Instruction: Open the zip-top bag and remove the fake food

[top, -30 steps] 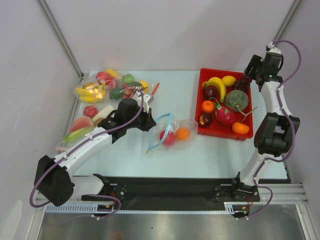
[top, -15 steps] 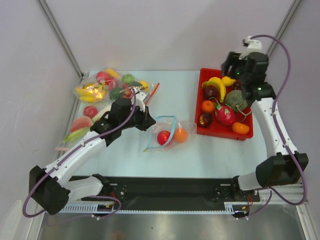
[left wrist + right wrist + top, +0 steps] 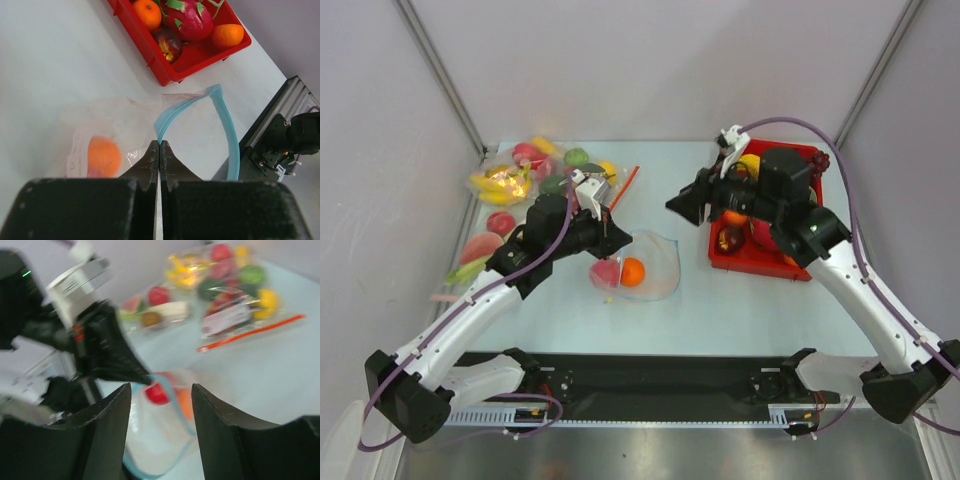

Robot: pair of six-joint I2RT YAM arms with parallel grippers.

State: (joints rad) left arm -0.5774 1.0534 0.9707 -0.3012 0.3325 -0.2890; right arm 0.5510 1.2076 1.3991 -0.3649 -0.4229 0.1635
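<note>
The clear zip-top bag lies at the table's middle, its blue-green zip strip spread in an open loop. My left gripper is shut on that strip at the mouth's far end. Inside the bag are the fake food pieces, a red fruit and an orange fruit. The left wrist view shows only the orange one. My right gripper hangs open just right of the bag, nothing between its fingers. In its own blurred view, the gripper frames the bag mouth and the red fruit.
A red tray of fake fruit stands at the right, under my right arm. Several clear bags of fake fruit are piled at the back left. One of them has an orange-red zip strip.
My right arm has swung from the far right corner over the tray toward the bag, its jaws narrowing slightly. My left gripper has lifted the bag's mouth, and the fruits shifted left.
</note>
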